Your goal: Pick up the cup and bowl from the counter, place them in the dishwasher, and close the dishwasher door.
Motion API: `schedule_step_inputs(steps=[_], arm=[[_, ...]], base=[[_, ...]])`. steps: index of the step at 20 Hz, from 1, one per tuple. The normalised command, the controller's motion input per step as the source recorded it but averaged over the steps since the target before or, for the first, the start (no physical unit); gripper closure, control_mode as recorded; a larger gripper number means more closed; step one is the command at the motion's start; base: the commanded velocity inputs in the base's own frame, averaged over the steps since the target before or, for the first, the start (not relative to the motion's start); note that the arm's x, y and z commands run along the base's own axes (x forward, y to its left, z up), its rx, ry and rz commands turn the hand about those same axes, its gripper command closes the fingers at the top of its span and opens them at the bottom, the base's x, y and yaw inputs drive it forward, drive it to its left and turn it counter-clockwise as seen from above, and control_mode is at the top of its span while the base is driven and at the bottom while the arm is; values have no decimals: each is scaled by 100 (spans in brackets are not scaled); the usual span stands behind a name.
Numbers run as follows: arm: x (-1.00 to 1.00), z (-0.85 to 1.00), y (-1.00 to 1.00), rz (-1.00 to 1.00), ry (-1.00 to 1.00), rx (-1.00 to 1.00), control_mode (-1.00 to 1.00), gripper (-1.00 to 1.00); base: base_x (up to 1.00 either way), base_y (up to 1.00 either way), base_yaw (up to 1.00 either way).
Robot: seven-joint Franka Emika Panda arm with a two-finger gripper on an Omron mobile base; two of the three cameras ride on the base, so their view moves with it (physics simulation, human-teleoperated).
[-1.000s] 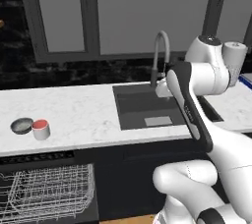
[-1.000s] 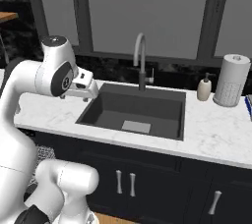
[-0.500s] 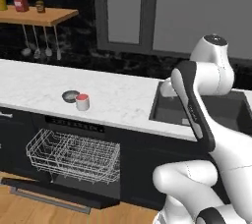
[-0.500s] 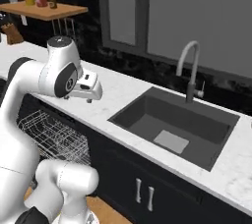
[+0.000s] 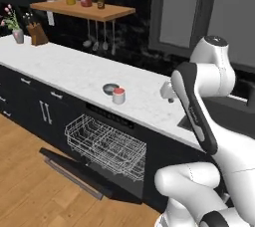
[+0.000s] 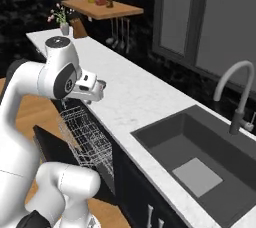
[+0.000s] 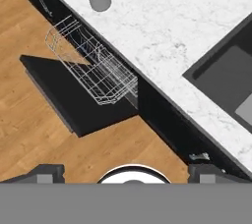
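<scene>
Cup and bowl sit side by side, touching or nearly so, on the white marble bench, just above the open dishwasher. The cup is a short grey cylinder with a red inside; the bowl is shallow and lies on the far side of it, partly cut off at the top edge of the hand view. Below them the silver wire rack is pulled out over the dishwasher door, which is folded down flat above the wooden floor.

The white arm rises from the base, bends at a high elbow and carries its hand out over the bench edge, between the cup and the sink. The hand looks steeply down at the bench, the rack and the floor. The fingers are spread wide, their two dark tips standing far apart at the bottom of the hand view, with nothing between them. They hang well above the bench, touching nothing.

Cup and bowl lie well apart from the fingers, off to the arm's left along the bench, at the far top of the hand view.
</scene>
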Motion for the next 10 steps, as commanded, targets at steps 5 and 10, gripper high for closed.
schedule_step_inputs(steps=[5,10], arm=[[0,0,0,0,0,0,100,-100],[0,0,0,0,0,0,100,-100]], base=[[33,-46,41],[14,-26,42]])
